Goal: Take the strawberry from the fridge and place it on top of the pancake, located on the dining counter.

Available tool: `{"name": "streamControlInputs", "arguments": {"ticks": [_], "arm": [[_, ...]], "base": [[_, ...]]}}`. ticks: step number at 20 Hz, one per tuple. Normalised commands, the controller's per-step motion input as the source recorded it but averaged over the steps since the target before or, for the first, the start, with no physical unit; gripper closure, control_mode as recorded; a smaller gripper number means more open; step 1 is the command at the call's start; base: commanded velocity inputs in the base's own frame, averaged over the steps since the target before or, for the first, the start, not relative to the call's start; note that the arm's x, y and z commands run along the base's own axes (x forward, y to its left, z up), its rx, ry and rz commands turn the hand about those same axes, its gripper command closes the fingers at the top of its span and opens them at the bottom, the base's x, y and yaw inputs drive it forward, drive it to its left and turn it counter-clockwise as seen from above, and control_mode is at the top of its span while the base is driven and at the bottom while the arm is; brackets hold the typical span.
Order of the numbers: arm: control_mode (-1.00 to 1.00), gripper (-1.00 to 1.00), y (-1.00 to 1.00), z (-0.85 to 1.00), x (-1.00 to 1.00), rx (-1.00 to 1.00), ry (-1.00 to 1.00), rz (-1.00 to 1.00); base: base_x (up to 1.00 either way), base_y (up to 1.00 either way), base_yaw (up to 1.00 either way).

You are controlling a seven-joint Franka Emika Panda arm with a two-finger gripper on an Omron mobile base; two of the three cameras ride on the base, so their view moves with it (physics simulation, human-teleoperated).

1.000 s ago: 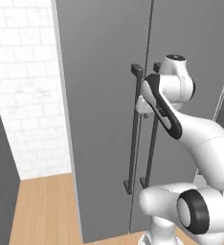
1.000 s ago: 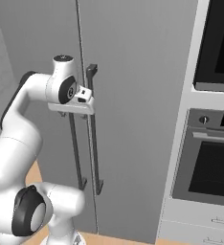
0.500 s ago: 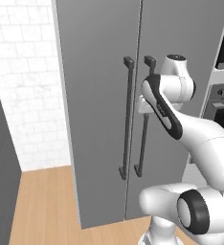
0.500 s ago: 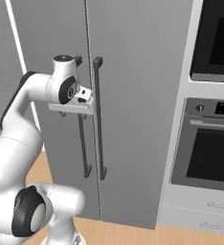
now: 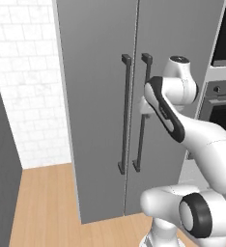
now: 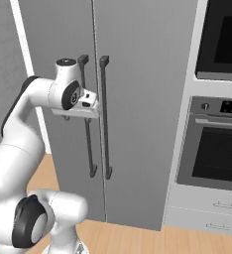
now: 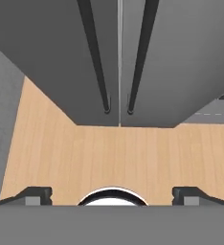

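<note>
Fridge (image 5: pixel 100 96) was left slightly farther off as the base was driven; gripper (image 7: pixel 112 195) was spread empty, pointed down along vertical handles (image 7: pixel 97 62) ahead.

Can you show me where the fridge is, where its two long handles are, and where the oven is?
fridge (image 6: pixel 143 99): right base view, right door panel.
handles (image 5: pixel 125 113): left base view, left bar's middle.
oven (image 6: pixel 218 158): right base view, dark window.

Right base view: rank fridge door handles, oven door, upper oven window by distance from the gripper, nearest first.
From the gripper, jaws open:
1. Fridge door handles, right beside it.
2. Oven door, lower right.
3. Upper oven window, top right; close to the oven door's distance, so 2 and 3 are uncertain.
</note>
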Motion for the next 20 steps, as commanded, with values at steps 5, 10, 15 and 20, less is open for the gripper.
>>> {"name": "streamControlInputs", "arguments": {"ticks": [5, 10, 15, 20], "arm": [[-1.0, -1.0, -0.47, -0.2, 0.74, 0.0, -0.26, 0.06], [-1.0, -1.0, -0.09, -0.08, 0.92, 0.0, -0.24, 0.01], [-1.0, -1.0, 0.0, -0.04, 0.55, 0.0, -0.13, -0.02], [-1.0, -1.0, -0.11, -0.08, 0.65, 0.07, 0.0, -0.05]], "base": [[0.0, 0.0, 0.0], [0.0, 0.0, 0.0], [0.0, 0.0, 0.0], [0.0, 0.0, 0.0]]}}
